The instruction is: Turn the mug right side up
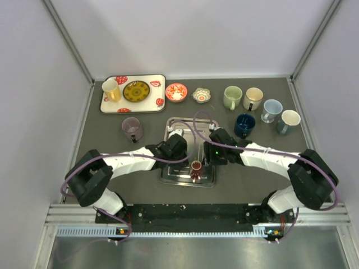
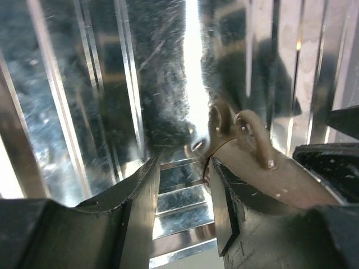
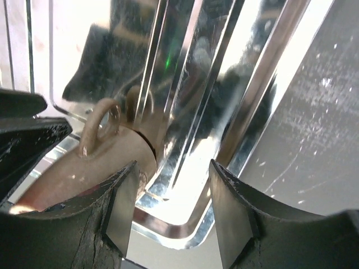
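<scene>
Small brown mug sits in the near half of the steel tray, close to its front rim. Left gripper and right gripper flank it, both spread and empty (mug outside each pair of fingers).

Tan-brown mug, shiny silver tray.
</scene>
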{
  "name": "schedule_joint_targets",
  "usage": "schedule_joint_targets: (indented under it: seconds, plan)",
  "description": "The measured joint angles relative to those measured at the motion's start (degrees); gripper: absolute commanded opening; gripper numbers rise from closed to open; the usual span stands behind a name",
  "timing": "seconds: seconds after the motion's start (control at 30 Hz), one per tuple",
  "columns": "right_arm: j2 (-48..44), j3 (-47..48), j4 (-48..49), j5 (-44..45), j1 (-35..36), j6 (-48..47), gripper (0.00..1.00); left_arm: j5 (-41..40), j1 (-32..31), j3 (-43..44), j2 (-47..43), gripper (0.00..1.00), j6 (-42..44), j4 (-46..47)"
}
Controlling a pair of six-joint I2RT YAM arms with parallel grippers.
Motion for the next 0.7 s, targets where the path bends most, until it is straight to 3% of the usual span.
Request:
schedule_joint_targets:
  seconds: [0.33,0.53,0.7]
  plan:
    - [-0.44,2.38,-0.68,-0.15,-2.19,-1.81,0.54,-11.82,1.42,-2.36,-8.37,0.48,-5.22,-7.02]
    - [-11.19,-2.36,-1.64,-0.72,4.15,-2.03,0.51,-11.63,3.41,-1.88,-8.39,0.44,-4.35,-7.04]
    - [-13.84,-8.46,-2.36,-1.79,9.86,-0.28,0.49,-8.46,3.37,-0.76,-4.48,0.41,-4.04,-5.33]
